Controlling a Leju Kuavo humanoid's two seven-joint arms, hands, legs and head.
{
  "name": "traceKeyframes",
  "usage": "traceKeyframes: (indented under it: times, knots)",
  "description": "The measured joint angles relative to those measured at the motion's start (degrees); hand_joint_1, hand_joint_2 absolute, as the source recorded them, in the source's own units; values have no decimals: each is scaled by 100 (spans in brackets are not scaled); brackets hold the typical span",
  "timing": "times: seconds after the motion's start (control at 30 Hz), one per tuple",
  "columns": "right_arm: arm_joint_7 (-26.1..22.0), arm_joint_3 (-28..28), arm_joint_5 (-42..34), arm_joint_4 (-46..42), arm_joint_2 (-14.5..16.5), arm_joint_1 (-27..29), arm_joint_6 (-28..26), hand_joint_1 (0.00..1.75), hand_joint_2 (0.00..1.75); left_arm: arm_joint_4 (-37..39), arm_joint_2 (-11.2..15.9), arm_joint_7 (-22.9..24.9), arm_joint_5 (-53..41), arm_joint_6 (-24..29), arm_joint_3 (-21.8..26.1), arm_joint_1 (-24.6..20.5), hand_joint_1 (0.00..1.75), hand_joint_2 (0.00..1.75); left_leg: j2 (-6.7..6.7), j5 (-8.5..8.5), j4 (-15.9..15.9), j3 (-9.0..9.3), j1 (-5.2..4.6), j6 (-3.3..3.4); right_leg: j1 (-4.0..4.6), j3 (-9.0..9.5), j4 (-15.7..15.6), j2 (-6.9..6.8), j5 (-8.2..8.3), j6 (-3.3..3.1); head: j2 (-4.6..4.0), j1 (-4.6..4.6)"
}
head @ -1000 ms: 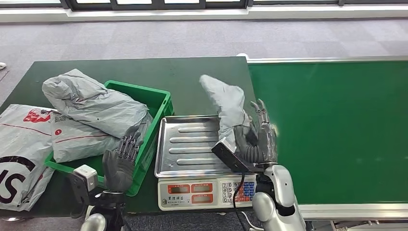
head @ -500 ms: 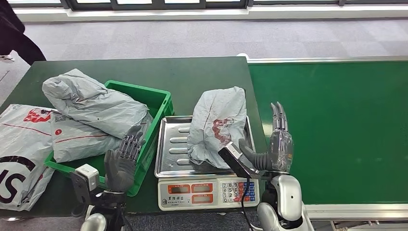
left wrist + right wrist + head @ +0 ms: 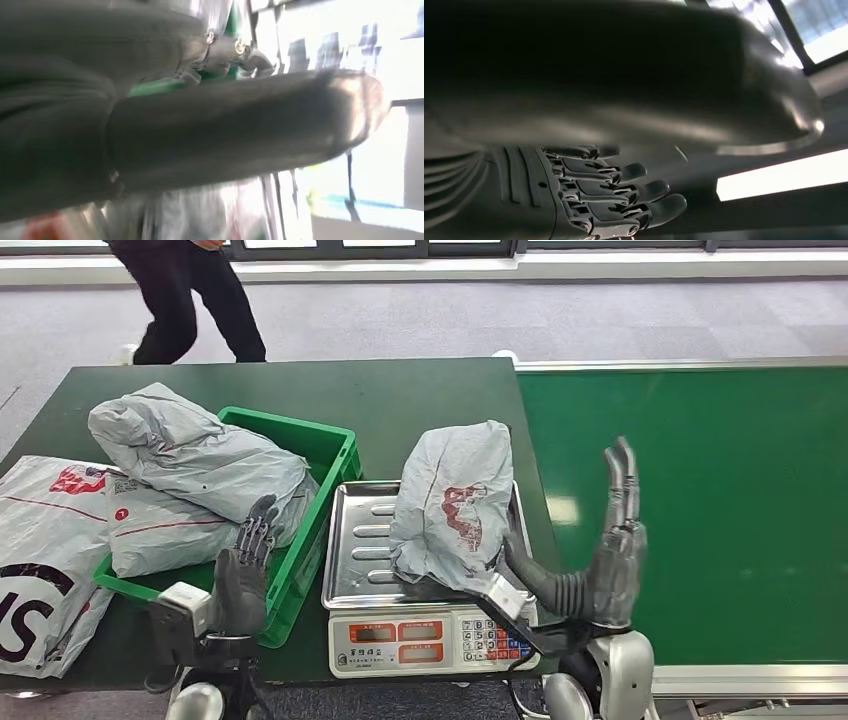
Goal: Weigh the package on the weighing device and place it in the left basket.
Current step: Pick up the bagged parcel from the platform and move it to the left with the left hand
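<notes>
While package (image 3: 452, 508) lies on scale (image 3: 430, 625), right hand (image 3: 598, 560) seems apart.

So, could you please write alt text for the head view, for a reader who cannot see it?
A grey package lies on the steel tray of a scale, with the robot's open right hand raised beside it. Its left hand hovers at a green basket holding more grey packages.

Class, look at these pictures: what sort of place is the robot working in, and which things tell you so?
Most likely a parcel sorting or logistics station. A grey mailer package lies on an electronic scale, more bagged parcels fill a green basket, and a green conveyor belt runs alongside.
</notes>
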Motion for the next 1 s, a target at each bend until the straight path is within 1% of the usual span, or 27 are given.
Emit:
traceKeyframes:
  times: [0.03,0.07,0.13,0.17,0.2,0.23,0.27,0.37,0.43,0.5,0.67,0.83,0.93,1.0]
  knots:
    - [-412,-72,-47,-248,86,59,-236,0,0,-22,3,20,-410,246,-63,-43,0,0,0,0,0,-1,0,0,0,-1,0,0,0,0,0,1]
    - [-863,-163,-147,-481,206,108,-352,0,0,-26,9,56,-756,450,-135,-105,0,0,1,-1,0,-1,0,0,0,-3,0,0,0,0,0,1]
    - [-1925,-425,-629,-950,518,172,-411,0,87,61,32,205,-1360,771,-314,-330,0,0,0,0,0,-4,-1,1,0,-10,0,-2,0,0,0,0]
    - [-2443,-571,-945,-1191,672,180,-419,0,131,180,47,297,-1651,895,-416,-511,0,0,-3,2,1,-6,-2,3,-1,-11,-1,-7,0,1,0,-1]
    - [-2856,-705,-1233,-1430,793,182,-425,0,175,364,62,384,-1931,996,-526,-753,0,0,-8,6,1,-9,-2,7,-1,-9,-1,-17,1,1,0,0]
    - [-3090,-794,-1416,-1636,864,177,-430,0,175,592,77,449,-2166,1052,-633,-1035,0,0,-13,10,1,-10,-3,10,-2,-5,-1,-27,3,3,0,1]
    - [-3207,-840,-1510,-1812,903,174,-431,0,175,890,91,500,-2372,1073,-748,-1363,0,0,-17,17,1,-11,-4,11,-3,-1,-1,-36,9,5,0,1]
    - [-3223,-860,-1500,-2101,928,149,-421,0,175,1860,110,593,-2755,998,-1097,-2333,0,0,-19,35,1,-16,-10,15,-10,1,-1,-37,31,11,0,2]
    - [-3168,-860,-1466,-2176,932,118,-410,0,175,2370,108,624,-2843,936,-1298,-2798,0,87,-15,42,1,-16,-15,19,-14,-1,-1,-28,40,15,0,2]
    - [-3217,-861,-1516,-2216,933,107,-405,0,175,2761,96,646,-2878,878,-1443,-3108,0,175,-13,45,1,-16,-17,19,-16,-4,-1,-25,44,18,0,1]
    - [-3309,-863,-1623,-2205,934,103,-397,0,175,3804,-50,652,-2899,602,-1778,-3843,0,175,-20,51,2,-24,-17,19,-16,-6,-1,-34,46,19,0,1]
    - [-3316,-832,-1730,-1988,936,44,-382,0,175,5083,-314,762,-3129,581,-2163,-4606,0,175,-21,51,2,-28,-18,19,-17,-6,0,-37,46,19,0,2]
    - [-3325,-767,-1803,-1803,935,-36,-380,0,175,5811,-455,893,-3315,554,-2430,-4880,0,175,-21,51,1,-29,-18,19,-17,-6,0,-36,46,19,0,2]
    - [-3324,-717,-1828,-1701,934,-77,-380,0,175,6193,-496,982,-3395,500,-2561,-4950,0,175,-21,51,1,-28,-18,18,-17,-7,0,-36,46,19,0,1]
